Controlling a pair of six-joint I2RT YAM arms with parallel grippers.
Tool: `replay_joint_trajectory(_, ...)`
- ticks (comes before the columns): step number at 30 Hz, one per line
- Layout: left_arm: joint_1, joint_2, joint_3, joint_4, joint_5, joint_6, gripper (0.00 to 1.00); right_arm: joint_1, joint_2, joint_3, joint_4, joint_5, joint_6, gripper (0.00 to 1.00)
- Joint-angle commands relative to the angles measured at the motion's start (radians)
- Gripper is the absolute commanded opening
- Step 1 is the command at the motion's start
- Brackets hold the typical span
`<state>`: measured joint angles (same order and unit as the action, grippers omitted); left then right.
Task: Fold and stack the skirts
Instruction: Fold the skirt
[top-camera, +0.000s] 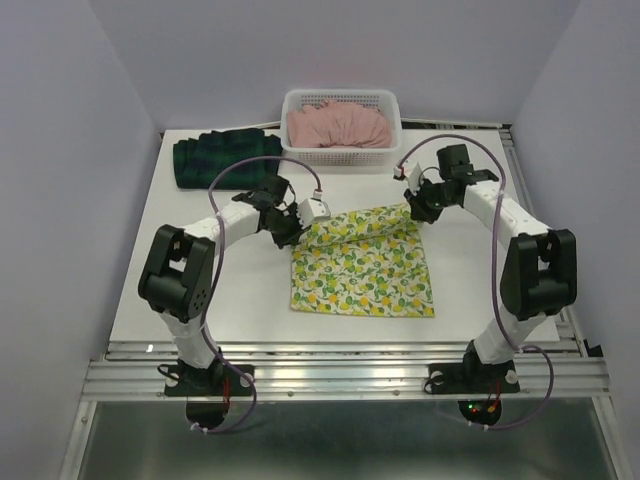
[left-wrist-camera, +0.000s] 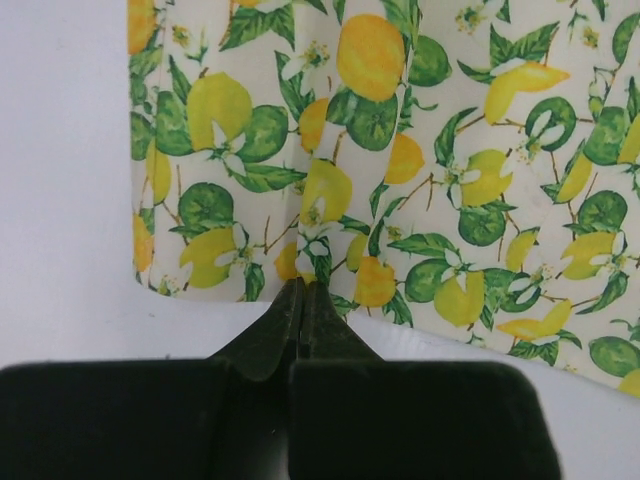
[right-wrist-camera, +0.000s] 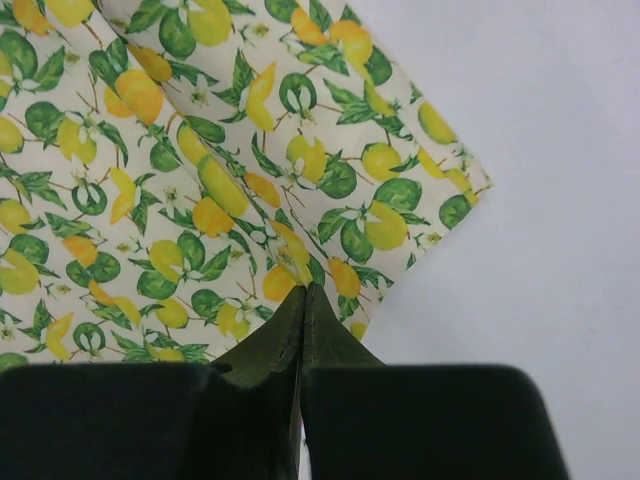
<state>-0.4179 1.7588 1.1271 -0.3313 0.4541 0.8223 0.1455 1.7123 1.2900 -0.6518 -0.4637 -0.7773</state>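
The left jaws and right jaws each pinch the lemon skirt (top-camera: 362, 270) — at its far corners.

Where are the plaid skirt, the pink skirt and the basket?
plaid skirt (top-camera: 218, 155), top view, middle of the folded cloth.
pink skirt (top-camera: 338, 125), top view, middle of the heap.
basket (top-camera: 340, 157), top view, front wall.

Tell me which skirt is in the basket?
The pink skirt, bunched in the white basket; the lemon skirt and plaid skirt lie on the table.
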Motion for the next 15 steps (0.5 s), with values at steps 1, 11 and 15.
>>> replay_joint_trajectory(1, 0.011, -0.051, 0.123, -0.02, 0.0, -0.031, 0.0, 0.0, -0.051, 0.12, -0.029, 0.014, -0.002, 0.01)
replay_joint_trajectory(11, 0.011, -0.286, 0.068, -0.273, 0.041, 0.142, 0.0, 0.009, -0.314, 0.032, -0.21, 0.002, -0.073, 0.01)
replay_joint_trajectory(15, -0.005, -0.393, -0.029, -0.344, 0.063, 0.201, 0.0, 0.02, -0.42, -0.075, -0.304, -0.046, -0.106, 0.01)
